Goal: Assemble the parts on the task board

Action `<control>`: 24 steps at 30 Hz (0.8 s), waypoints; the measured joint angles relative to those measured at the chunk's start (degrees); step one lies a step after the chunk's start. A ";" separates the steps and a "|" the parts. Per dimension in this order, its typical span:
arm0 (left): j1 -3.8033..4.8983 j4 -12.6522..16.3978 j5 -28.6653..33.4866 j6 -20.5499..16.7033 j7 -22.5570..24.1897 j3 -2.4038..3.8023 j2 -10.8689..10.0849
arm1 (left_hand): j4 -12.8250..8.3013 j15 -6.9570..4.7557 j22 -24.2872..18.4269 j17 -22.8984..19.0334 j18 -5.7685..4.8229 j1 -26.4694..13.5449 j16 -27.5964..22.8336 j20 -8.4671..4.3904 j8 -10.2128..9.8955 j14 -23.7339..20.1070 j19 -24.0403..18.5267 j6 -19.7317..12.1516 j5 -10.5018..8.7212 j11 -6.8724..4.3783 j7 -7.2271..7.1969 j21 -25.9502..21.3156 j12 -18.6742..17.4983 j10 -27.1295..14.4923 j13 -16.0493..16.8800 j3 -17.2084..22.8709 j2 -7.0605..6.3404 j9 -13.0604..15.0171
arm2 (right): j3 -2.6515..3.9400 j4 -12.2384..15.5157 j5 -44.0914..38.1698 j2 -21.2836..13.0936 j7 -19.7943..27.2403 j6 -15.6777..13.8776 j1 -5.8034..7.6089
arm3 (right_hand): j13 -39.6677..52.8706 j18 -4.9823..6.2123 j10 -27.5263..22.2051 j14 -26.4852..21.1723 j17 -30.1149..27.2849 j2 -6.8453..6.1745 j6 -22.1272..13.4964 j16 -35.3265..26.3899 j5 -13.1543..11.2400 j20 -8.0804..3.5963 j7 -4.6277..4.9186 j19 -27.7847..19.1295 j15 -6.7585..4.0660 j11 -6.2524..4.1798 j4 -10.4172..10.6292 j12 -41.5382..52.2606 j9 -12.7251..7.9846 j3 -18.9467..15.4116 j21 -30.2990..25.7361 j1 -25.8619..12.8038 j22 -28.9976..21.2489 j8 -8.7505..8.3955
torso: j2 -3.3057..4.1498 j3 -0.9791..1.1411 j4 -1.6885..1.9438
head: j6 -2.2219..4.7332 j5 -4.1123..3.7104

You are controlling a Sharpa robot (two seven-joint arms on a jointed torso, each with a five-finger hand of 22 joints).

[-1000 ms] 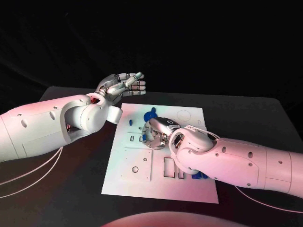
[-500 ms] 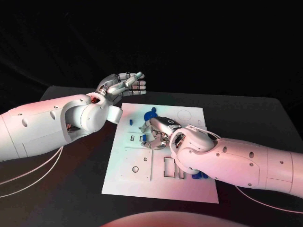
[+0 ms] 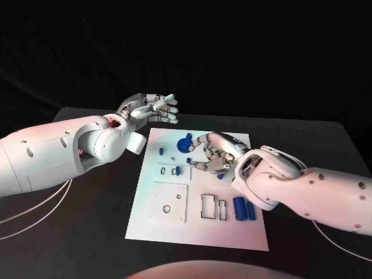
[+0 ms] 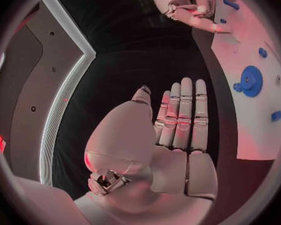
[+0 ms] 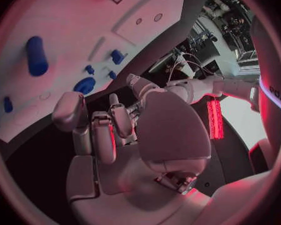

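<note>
Over the task board, right hand moves with fingers curled loosely, apparently holding nothing, though its palm is hard to see. It is drawing back up and away from the small plate. Blue gear lies just beside it; two blue cylinders rest nearer the robot. Left hand waits off the far edge, fingers straight and together, empty.

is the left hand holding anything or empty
Empty. The left hand has its fingers stretched straight and nothing in the palm; in the head view it hovers off the task board.
</note>
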 measured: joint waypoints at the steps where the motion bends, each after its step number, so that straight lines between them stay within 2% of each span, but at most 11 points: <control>1: 0.00 -0.06 -0.85 0.58 -0.69 0.00 -0.19 | -0.04 -1.00 0.61 1.67 0.00 0.00 1.81 -1.04 -0.20 3.16 2.21 1.00 -0.55 -0.82 -0.49 1.28 0.46 1.86 0.47 -0.57 0.00 0.39 | 0.06 0.66 1.58 -1.34 0.97 0.22 0.65 | -0.09 0.00 -0.14 0.00 0.00 0.00 0.09 0.00 0.02 0.00 0.08 0.00 0.00 -0.14 0.06 0.00 0.00 0.06 -0.11 0.00 -0.09 0.14 | -0.10 0.02 -0.07 | -0.04 0.08; 3: 0.02 -0.07 -2.95 1.88 -2.68 0.00 -0.64 | -0.10 -3.10 2.59 6.95 0.01 -0.77 8.56 -3.18 0.19 10.71 7.59 2.58 -1.78 -2.59 -1.83 5.24 2.57 5.24 2.19 -2.23 -0.22 1.76 | 0.18 1.98 5.04 -4.32 2.89 0.75 1.97 | -0.16 0.00 -0.18 0.00 0.00 0.00 0.09 0.00 0.04 0.00 0.08 0.00 0.00 -0.18 0.06 0.00 0.00 0.06 -0.11 0.00 -0.10 0.16 | -0.26 0.05 -0.19 | -0.21 0.18; 4: 0.05 0.00 -3.94 2.45 -3.76 0.00 -0.85 | -0.47 -4.03 4.24 15.83 0.00 -1.81 16.62 -4.24 1.21 15.50 10.59 2.75 -1.98 -3.14 -2.21 8.29 4.19 5.92 3.40 -3.18 -0.13 2.88 | 0.19 2.48 6.40 -5.52 3.57 0.98 2.46 | -0.17 0.00 -0.30 0.00 0.00 0.00 0.09 0.00 0.35 0.00 0.08 0.00 0.00 -0.07 0.06 0.00 0.03 0.06 -0.12 0.00 -0.10 0.16 | -0.36 0.09 -0.26 | -0.27 0.25; 6: 0.14 0.34 -6.44 3.87 -6.54 0.00 -1.35 | -0.14 -4.82 10.26 40.26 0.00 -4.36 36.60 -5.86 6.21 20.14 12.93 0.09 -1.98 -4.23 -2.95 17.13 11.21 4.49 8.69 -6.21 1.31 7.56 | 0.21 3.11 9.15 -7.66 4.81 1.51 3.33 | -0.17 0.00 -0.38 0.00 -0.01 0.00 0.09 0.00 0.37 0.00 0.08 0.00 0.00 0.02 0.06 0.00 0.06 0.06 -0.37 0.00 -0.18 0.16 | -0.52 0.15 -0.35 | -0.37 0.35; 7: 0.25 0.53 -7.66 4.56 -7.97 -0.01 -1.55 | 0.05 -5.40 20.46 50.49 -0.55 -5.47 45.25 -6.33 9.49 21.50 15.00 -1.41 -1.97 -4.78 -3.53 26.23 17.85 3.06 13.57 -8.13 2.45 10.52 | 0.21 3.34 10.17 -8.42 5.21 1.75 3.66 | -0.25 0.00 -0.38 0.00 0.00 0.00 0.09 0.00 0.37 0.00 0.08 0.00 0.00 0.02 0.06 -0.22 0.06 0.06 -0.37 0.00 -0.18 0.16 | -0.63 0.21 -0.42 | -0.48 0.42; 8: 0.43 0.70 -9.01 5.31 -9.49 -0.04 -1.72 | 0.08 -5.78 28.16 54.71 -1.44 -6.15 50.23 -6.66 12.47 22.03 15.78 -2.74 -1.98 -5.21 -3.97 33.18 24.28 1.01 18.23 -9.94 3.13 13.14 | 0.20 3.49 11.11 -9.14 5.57 1.98 3.97 | -0.26 0.00 -0.38 0.00 -0.01 0.00 0.09 0.00 0.37 -0.07 0.08 -0.06 0.00 0.02 0.06 -0.23 0.06 0.06 -0.37 0.00 -0.18 0.16 | -0.73 0.25 -0.46 | -0.53 0.45; 11: 1.72 1.45 -14.75 7.97 -15.13 -0.19 -1.86 | -0.04 -6.62 44.91 57.42 -3.60 -8.62 56.54 -7.16 19.29 22.52 18.91 -3.63 -4.47 -6.22 -4.92 45.89 39.52 0.77 30.68 -14.94 5.60 18.72 | 0.20 3.80 13.54 -11.58 6.37 2.79 4.75 | -0.84 -0.01 -1.03 0.00 -0.01 0.00 0.09 0.00 0.58 -0.10 0.08 -0.98 0.00 0.00 0.25 -0.70 0.06 0.25 -1.67 0.00 -1.17 0.40 | -0.96 0.41 -0.51 | -0.80 0.41; 12: 2.19 1.83 -16.92 8.82 -16.91 -0.19 -1.82 | 0.06 -7.33 51.11 57.61 -4.13 -9.02 57.44 -7.54 21.95 22.50 20.82 -3.34 -4.88 -6.70 -5.67 50.03 47.34 4.11 39.76 -17.17 6.71 20.89 | 0.21 3.82 14.10 -12.35 6.52 3.04 4.90 | -1.04 -0.01 -1.21 0.00 -0.01 0.00 0.09 0.00 0.58 0.00 0.08 -1.23 0.00 0.01 0.30 -0.76 0.06 0.30 -2.14 0.00 -1.50 0.40 | -0.99 0.48 -0.49 | -0.83 0.31; 15: 3.23 3.33 -25.10 11.61 -23.01 -0.19 -1.61 | 0.11 -8.01 60.93 57.64 -5.67 -9.07 57.64 -8.41 26.13 22.40 24.54 -2.48 -4.89 -7.80 -6.74 56.09 57.49 9.60 52.94 -18.97 9.40 24.58 | 0.20 3.59 15.53 -14.40 6.75 3.78 5.21 | -1.06 0.00 -1.21 0.00 -0.01 0.00 0.09 0.00 0.58 0.00 0.08 -1.23 0.00 0.01 0.30 -0.76 0.05 0.30 -2.20 0.00 -1.64 0.40 | -1.10 0.68 -0.35 | -1.07 0.27; 19: 4.04 3.98 -34.78 14.72 -30.65 -0.55 -0.90 | 0.11 -8.74 66.60 57.63 -7.64 -9.37 57.64 -9.10 29.17 22.51 28.64 -1.67 -4.57 -8.41 -7.88 60.98 61.93 13.01 59.83 -18.97 10.34 27.75 | 0.19 3.09 16.70 -15.85 6.83 4.48 5.59 | -0.89 0.00 -1.21 0.00 -0.01 -0.01 0.09 0.00 0.58 0.00 0.08 -1.23 0.00 0.01 0.30 -0.76 0.05 0.30 -2.20 0.01 -1.48 0.40 | -1.21 0.91 -0.23 | -1.28 0.58; 24: 4.77 3.64 -41.94 17.47 -38.54 -1.45 0.84 | 0.11 -8.95 66.91 57.63 -7.63 -9.70 57.64 -9.30 30.23 22.31 29.22 -1.69 -4.47 -8.31 -8.10 62.47 61.97 13.99 60.71 -18.97 10.67 29.44 | 0.19 2.22 17.59 -16.49 6.80 5.03 5.91 | -0.52 0.00 -1.21 0.00 -0.01 -0.40 0.09 0.00 0.91 0.00 0.08 -1.23 0.00 0.01 0.30 -0.76 0.11 0.30 -2.20 0.40 -1.44 0.83 | -1.25 1.05 -0.16 | -1.49 0.74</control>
